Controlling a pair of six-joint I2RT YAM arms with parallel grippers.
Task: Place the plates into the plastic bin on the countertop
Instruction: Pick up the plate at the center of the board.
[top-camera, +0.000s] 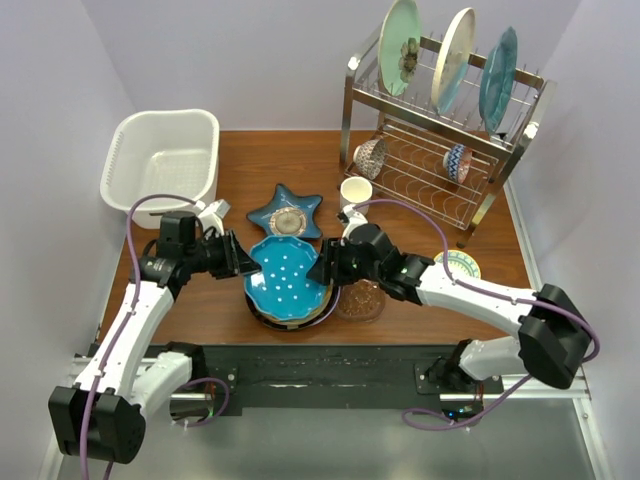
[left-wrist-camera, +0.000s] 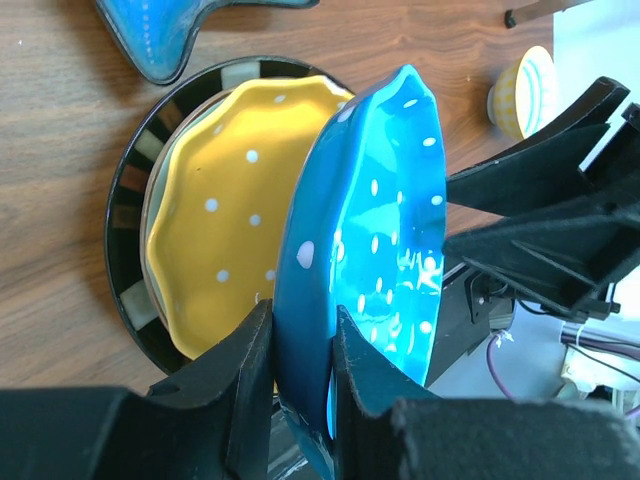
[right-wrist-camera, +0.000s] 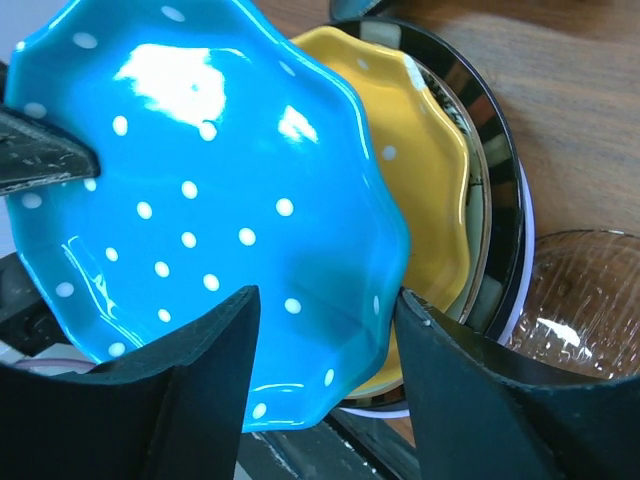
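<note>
Top external view: which surface, which plate?
– Reddish wood-grain tabletop (top-camera: 290, 160), pale lilac walls. Glossy scalloped blue plate (top-camera: 288, 282), white-dotted, tilted over the stack of plates (left-wrist-camera: 215, 230) at 6 o'clock; white plastic bin (top-camera: 170, 165) at 10 o'clock.
– The hands?
– Left hand (left-wrist-camera: 300, 322) pinches its rim; right hand (right-wrist-camera: 325, 300) stands wide about the opposite edge.

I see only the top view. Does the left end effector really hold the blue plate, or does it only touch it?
Observer: It holds it. The left end effector is clamped on the rim of the blue plate, which is tilted up.
Operator: And the right one?
Observer: The right end effector is open, its jaws standing on either side of the rim.
Operator: What lies below the blue plate?
Observer: A yellow dotted plate, lying over a black-rimmed plate.
</note>
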